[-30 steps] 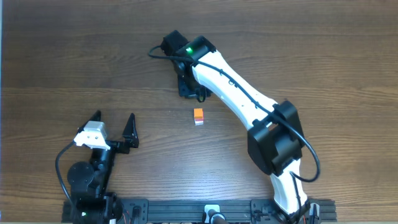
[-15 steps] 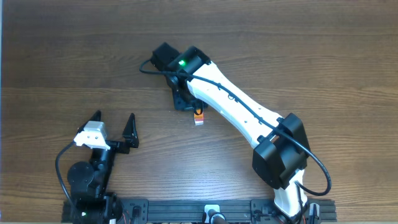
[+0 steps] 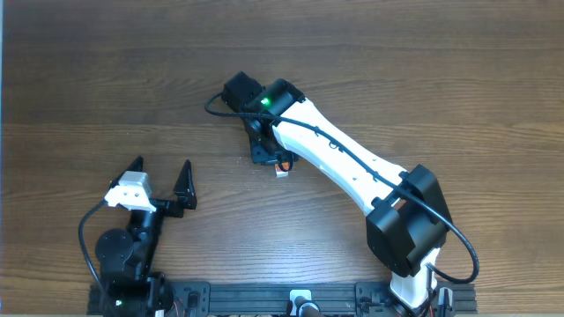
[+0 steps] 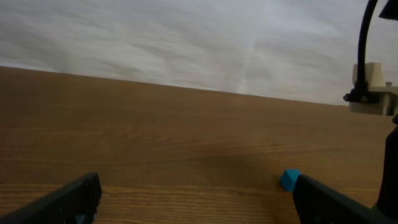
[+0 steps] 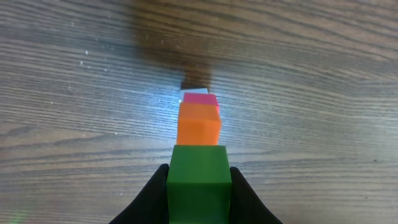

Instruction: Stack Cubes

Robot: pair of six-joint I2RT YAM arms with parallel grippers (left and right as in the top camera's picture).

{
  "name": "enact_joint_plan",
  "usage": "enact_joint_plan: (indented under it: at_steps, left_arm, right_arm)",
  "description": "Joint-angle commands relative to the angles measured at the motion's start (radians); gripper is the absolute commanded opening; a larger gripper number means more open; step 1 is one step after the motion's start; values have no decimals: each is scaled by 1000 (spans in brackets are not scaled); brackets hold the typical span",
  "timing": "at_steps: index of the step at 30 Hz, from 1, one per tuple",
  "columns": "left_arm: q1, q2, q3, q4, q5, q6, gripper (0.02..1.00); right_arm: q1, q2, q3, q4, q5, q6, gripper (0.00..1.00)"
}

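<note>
A green cube [image 5: 198, 180] is clamped between the two fingers of the right gripper [image 5: 199, 190] and is held right at the top of a small stack [image 3: 282, 169]. In that stack an orange cube [image 5: 199, 123] is set on a pink cube [image 5: 200, 98], and a white sliver [image 5: 194, 89] is seen under the pink one. Whether the green cube touches the orange cube cannot be told. In the top view the stack is found near the middle of the wooden table [image 3: 458, 79], with the right gripper at its 11 o'clock. The left gripper [image 3: 161, 176] is held spread wide at about 8 o'clock from the stack, well apart from it. A blue cube [image 4: 289, 180] is seen lying on the wood ahead of the left gripper
</note>
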Motion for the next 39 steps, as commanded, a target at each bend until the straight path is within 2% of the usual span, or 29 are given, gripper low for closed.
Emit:
enact_joint_plan:
  at_steps: [1,39]
  left_arm:
    - [-4,-5,-8,3,5,14,1000]
    - [-4,-5,-8,3,5,14,1000]
  right_arm:
    - [3,-34,-13,17,-8,10,12]
    - [-33,-33,-80,95,-32,51,3]
